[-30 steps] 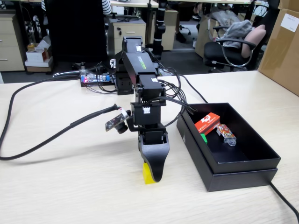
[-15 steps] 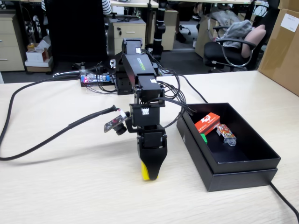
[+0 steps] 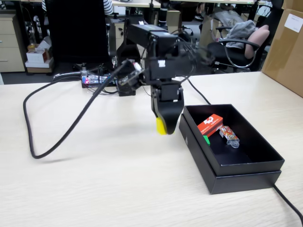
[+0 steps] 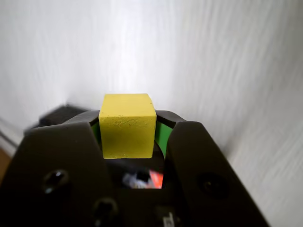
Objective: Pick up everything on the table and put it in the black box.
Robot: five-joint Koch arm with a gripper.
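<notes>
The jaws (image 3: pixel 162 126) are gripping the yellow cube (image 4: pixel 127 125) in the air, just left of the black box (image 3: pixel 246 163) holding the red carton (image 3: pixel 209 124).

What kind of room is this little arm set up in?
Most likely an office or shared lab: behind the table stand a swivel chair, drawer cabinets and stacked brown cartons.
</notes>
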